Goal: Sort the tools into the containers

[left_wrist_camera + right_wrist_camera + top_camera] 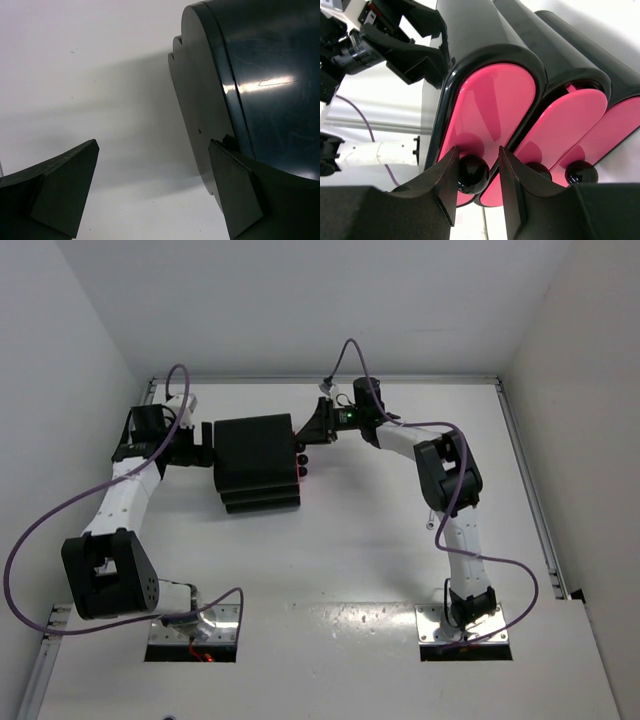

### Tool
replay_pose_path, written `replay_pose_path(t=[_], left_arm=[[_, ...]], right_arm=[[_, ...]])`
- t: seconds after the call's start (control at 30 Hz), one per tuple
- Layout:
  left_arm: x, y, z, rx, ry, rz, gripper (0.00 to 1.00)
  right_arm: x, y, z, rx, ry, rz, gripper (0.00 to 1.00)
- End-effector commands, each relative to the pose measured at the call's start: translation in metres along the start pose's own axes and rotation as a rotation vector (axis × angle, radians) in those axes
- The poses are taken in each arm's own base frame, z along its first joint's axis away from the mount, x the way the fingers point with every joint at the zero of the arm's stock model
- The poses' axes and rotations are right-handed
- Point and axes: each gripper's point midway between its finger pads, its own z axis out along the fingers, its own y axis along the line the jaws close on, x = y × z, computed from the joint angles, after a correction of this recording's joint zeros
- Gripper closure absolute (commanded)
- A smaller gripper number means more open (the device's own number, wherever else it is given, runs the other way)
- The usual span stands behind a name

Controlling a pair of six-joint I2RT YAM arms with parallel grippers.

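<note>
Right now the black chest (255, 455) sits on the white tabletop (350, 540) at about 11 o'clock from its centre. Its 3 pink drawers (492, 110) are pushed in, except the middle one, which is slightly out, and their fronts face 3 o'clock. A small wrench lies on the tabletop just left of the right arm in the top external view.

The right end effector (477, 149) is at the drawer fronts, only slightly open. Its 2 fingers (445, 190) straddle the round black knob (472, 172) of the drawer at the 9 o'clock side of the right wrist view. A sliver of pink shows between the knob and 1 finger, so it is not clamped.

The left end effector (154, 145) is at the opposite side of the chest, at 9 o'clock. It is wide open and holds nothing, and 1 finger is just beside the chest's rounded back edge.
</note>
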Motion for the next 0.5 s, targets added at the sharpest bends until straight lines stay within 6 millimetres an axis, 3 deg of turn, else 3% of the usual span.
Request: replay_pose_path(t=[0.0, 0.3, 0.37, 0.47], left_arm=[[0.004, -0.054, 0.006, 0.184, 0.027, 0.01, 0.01], [0.007, -0.068, 0.023, 0.204, 0.05, 0.043, 0.01], [0.006, -0.079, 0.029, 0.219, 0.058, 0.055, 0.01], [-0.001, -0.094, 0.035, 0.241, 0.054, 0.06, 0.01]], right_arm=[[0.028, -0.005, 0.002, 0.017, 0.059, 0.005, 0.64], [0.03, -0.012, -0.038, 0.074, 0.035, -0.028, 0.63], [0.036, -0.016, -0.047, 0.095, 0.042, -0.005, 0.63], [0.029, -0.021, -0.067, 0.119, 0.014, -0.011, 0.63]])
